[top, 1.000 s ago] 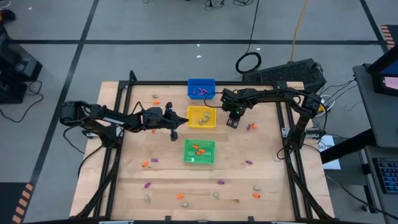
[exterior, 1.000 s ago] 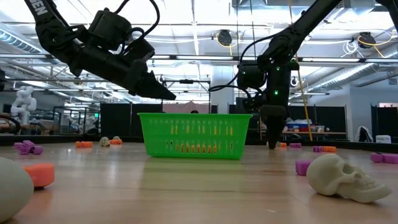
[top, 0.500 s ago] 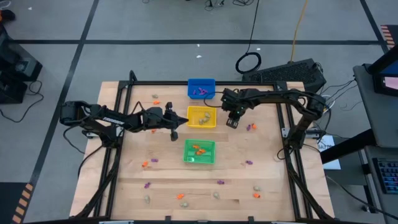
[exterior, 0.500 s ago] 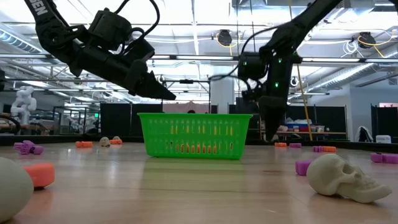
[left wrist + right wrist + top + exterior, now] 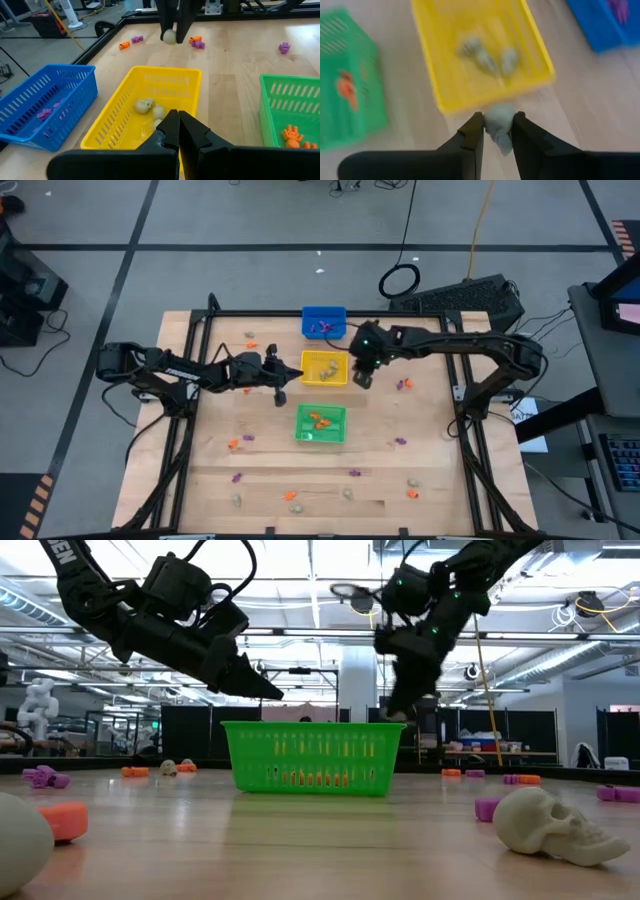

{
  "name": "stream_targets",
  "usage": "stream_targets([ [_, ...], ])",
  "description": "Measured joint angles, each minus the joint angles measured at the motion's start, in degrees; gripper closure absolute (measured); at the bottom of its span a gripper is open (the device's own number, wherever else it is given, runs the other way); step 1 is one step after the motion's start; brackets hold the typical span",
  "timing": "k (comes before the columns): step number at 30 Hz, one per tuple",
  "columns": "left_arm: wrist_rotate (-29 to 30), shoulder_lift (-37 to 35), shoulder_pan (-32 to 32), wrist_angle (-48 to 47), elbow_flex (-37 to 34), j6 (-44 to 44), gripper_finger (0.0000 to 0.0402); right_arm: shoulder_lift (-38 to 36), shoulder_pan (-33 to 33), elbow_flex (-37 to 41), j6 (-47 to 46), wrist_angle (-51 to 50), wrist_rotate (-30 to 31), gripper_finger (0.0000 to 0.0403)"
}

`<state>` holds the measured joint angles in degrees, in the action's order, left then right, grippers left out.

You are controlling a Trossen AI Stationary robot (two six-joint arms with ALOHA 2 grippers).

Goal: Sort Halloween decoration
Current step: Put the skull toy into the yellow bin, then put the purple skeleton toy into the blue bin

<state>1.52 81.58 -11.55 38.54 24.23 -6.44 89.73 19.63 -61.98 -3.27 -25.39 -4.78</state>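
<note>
Right gripper [image 5: 497,131] grasps a pale skull trinket [image 5: 499,121] beside the yellow bin [image 5: 324,368]; early release risks dropping it outside. Left gripper [image 5: 178,131] clenched, empty.

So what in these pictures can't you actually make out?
- The pale trinket in the right claw: motion blur in the right wrist view hides its shape; in the high view it is too small to see.
- The yellow bin: the low view hides it behind the green bin.
- The purple trinkets in the blue bin: the mesh wall partly covers them in the left wrist view.
</note>
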Motion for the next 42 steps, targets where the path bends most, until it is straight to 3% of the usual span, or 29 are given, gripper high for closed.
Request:
stream_targets([
  [7, 0.0, 0.0, 0.0, 0.02, 0.0, 0.07, 0.0401, 8.23, -1.24, -6.49, 1.07, 5.45, 0.07, 0.0335],
  [17, 0.0, -0.01, 0.02, -0.17, 0.0, 0.07, 0.0401, 23.99, 1.15, -21.56, 7.09, -3.0, 0.01, 0.0335],
  [23, 0.0, 0.0, 0.02, -1.63, 0.0, 0.11, 0.0401, 26.45, 1.39, -22.75, 7.58, -3.84, 0.01, 0.033],
  [27, -0.64, -0.04, 0.17, -2.31, 0.0, 0.81, 0.0401, 25.84, 0.96, -22.8, 8.2, -3.74, 0.27, 0.0297],
  [32, -3.12, -5.69, 1.78, -15.75, 0.91, 3.1, 0.0401, 23.31, 0.48, -22.82, 10.71, -4.4, 0.23, 0.0244],
  [35, -2.01, -11.19, 3.91, -26.0, 2.22, 3.11, 0.0401, 21.38, -0.03, -22.82, 11.65, -4.3, 0.23, 0.0235],
  [38, -1.88, -16.87, 6.66, -33.48, 3.59, 4.42, 0.0401, 19.63, -0.95, -22.84, 12.64, -2.92, 0.25, 0.0252],
  [42, -0.15, -21.88, 11.77, -45.29, 6.41, 7.59, 0.0401, 18.13, -3.03, -22.2, 13.73, 1.66, 0.24, 0.0314],
])
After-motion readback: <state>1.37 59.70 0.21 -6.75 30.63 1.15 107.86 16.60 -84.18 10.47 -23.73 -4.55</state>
